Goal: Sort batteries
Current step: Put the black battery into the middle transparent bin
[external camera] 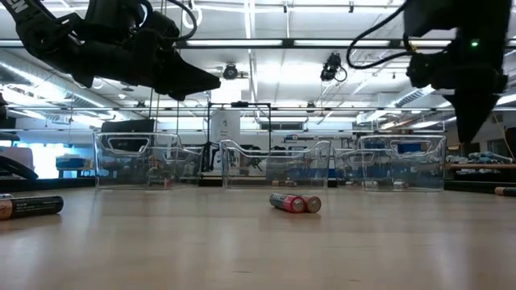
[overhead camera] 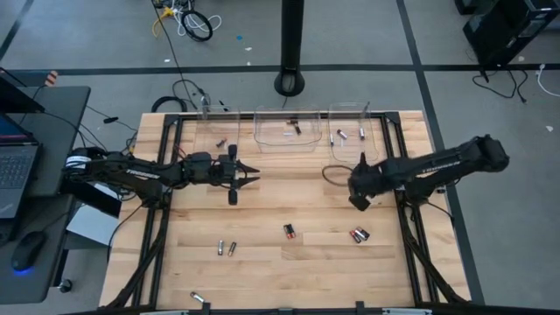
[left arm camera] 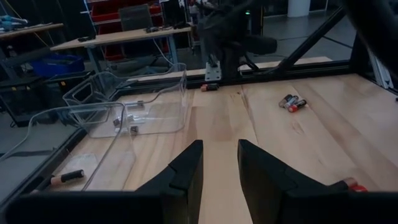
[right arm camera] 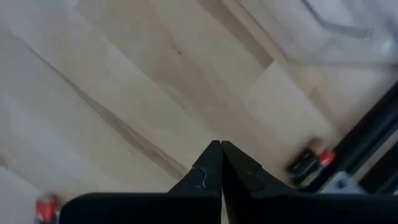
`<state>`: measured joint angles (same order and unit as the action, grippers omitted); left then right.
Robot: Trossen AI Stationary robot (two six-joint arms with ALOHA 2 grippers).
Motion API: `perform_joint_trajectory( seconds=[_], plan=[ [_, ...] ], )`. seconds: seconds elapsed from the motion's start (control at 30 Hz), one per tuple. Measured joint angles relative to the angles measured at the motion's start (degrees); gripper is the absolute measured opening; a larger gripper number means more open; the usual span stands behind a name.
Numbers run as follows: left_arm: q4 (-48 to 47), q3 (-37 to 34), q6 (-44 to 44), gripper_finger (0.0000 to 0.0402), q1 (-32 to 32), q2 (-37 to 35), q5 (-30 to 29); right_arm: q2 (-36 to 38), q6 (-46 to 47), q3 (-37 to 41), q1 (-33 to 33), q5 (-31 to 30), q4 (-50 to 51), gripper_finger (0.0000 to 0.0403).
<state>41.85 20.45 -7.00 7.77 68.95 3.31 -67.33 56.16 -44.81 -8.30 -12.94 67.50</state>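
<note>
- Left hand [overhead camera: 252, 174] held above the pale wooden slatted counter [overhead camera: 289, 271], left of centre, its two dark fingers [left arm camera: 186, 171] parted by a narrow gap with nothing between them (bare wood shows through the gap in the left wrist view).
- Right hand [overhead camera: 358, 202] lowered toward the counter right of centre, its dark fingers [right arm camera: 208, 163] pressed together to a point, gripping nothing.
- Three clear plastic bins in a row along the counter's far edge: left bin [overhead camera: 217, 131], middle bin [overhead camera: 287, 129], right bin [overhead camera: 357, 128].
- Small dark and silver cylindrical batteries already inside the bins: one in the left bin [overhead camera: 222, 141], a couple in the middle bin [overhead camera: 294, 129], a few in the right bin [overhead camera: 341, 135].
- Loose on the counter: three batteries [overhead camera: 359, 234] near the right hand, lying side by side.
- Pair of dark, red-tipped batteries [overhead camera: 288, 231] near the counter's middle.
- Two small silver-grey batteries [overhead camera: 227, 248] left of centre, just apart from each other.
- One silver battery [overhead camera: 199, 298] at the near edge, well apart from the others.
- Black battery with a copper-coloured end [external camera: 31, 206] lying on its side at the left edge of the low view.
</note>
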Motion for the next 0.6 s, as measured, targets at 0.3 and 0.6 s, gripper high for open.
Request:
perform_joint_trajectory(
  seconds=[0.3,0.6],
  plan=[
    [-0.10,0.00,0.19,0.0106,0.00,-0.02,0.00,0.00,18.86,10.97,-12.85,-4.81,-12.54,0.0009],
    [0.17,0.00,0.22,0.0106,0.00,0.00,-0.02,-1.75,28.49,16.38,-14.42,-14.68,-13.42,0.0008]
  ],
)
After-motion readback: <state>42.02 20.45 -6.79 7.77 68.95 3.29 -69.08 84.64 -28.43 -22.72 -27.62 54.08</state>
